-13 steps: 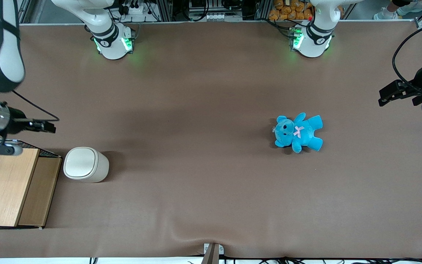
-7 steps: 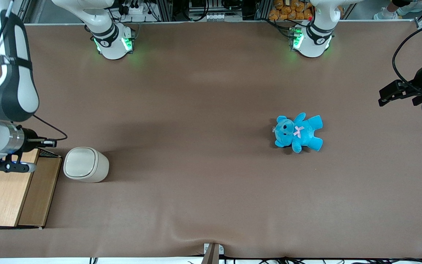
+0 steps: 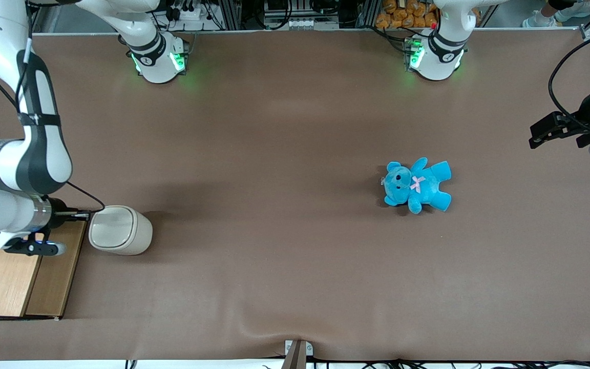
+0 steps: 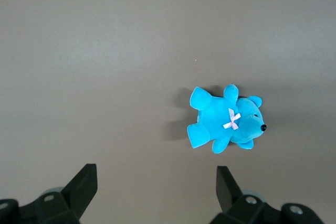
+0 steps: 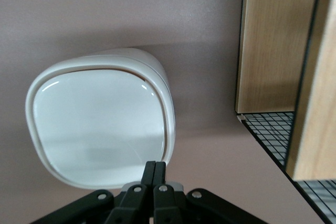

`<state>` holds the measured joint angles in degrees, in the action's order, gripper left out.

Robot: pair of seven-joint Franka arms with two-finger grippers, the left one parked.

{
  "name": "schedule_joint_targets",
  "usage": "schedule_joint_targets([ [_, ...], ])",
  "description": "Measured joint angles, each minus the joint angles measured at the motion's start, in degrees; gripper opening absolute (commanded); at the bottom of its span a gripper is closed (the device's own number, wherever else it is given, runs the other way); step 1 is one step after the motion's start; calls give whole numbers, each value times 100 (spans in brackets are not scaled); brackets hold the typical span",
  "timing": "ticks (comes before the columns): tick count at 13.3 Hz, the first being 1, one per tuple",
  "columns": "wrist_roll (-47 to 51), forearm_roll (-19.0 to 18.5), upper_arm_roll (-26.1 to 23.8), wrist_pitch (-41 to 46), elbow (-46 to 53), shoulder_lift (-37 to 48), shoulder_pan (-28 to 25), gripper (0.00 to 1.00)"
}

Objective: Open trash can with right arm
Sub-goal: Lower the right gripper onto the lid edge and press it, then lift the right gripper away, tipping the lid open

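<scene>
Robotics lab: bench-mounted arm bases [image 3: 159, 59], aluminium framing [image 3: 233, 13], cabling.

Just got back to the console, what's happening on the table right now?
The right arm has its gripper, jaws shut, at the rim of the trash can, beside the wooden box. The lid looks closed. A blue teddy lies untouched toward the parked arm's end.

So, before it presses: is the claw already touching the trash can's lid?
Cannot tell. In the right wrist view the shut claw overlaps the rim of the trash can; it could be above it.
</scene>
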<state>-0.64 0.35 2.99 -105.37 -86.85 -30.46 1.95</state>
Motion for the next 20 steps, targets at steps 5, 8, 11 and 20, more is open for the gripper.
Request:
schedule_joint_targets([
  [5, -99, 0, -9, -241, 0, -182, -8, 0],
  [8, -124, 0, -24, -269, 2, -244, -18, 0],
  [11, -132, 0, -23, -267, 6, -266, -16, 0],
  [20, -138, 0, -22, -253, 63, -273, -17, 0],
])
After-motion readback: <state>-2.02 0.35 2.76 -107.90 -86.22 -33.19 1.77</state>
